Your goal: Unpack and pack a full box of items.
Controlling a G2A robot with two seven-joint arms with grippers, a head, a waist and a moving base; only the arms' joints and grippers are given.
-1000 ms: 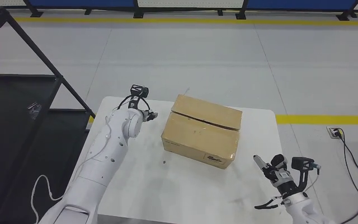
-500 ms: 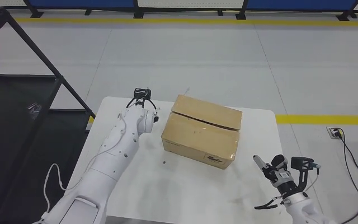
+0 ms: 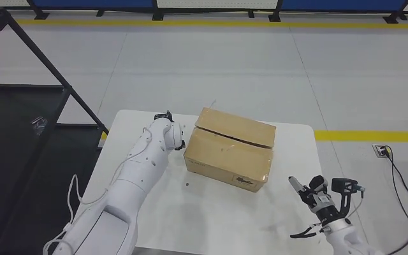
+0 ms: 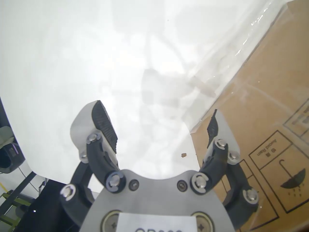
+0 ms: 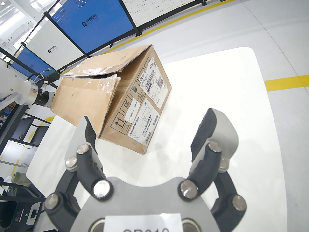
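Currently the cardboard box (image 3: 229,150) sits on the white surface (image 3: 159,210), toward its 12 o'clock half. Its top flaps are folded down with a ragged seam between them. The left end effector (image 4: 157,112) is at the box's 9 o'clock end, low over the surface, spread wide and gripping nothing. One finger (image 4: 212,126) is just beside the box's side wall; I cannot tell whether it touches. Some clear tape (image 4: 224,68) hangs loose along that box edge. A small brown crumb (image 4: 183,155) lies on the surface between the fingers. The right end effector (image 5: 147,117) hangs at about 4 o'clock from the box, well apart, likewise spread and empty.
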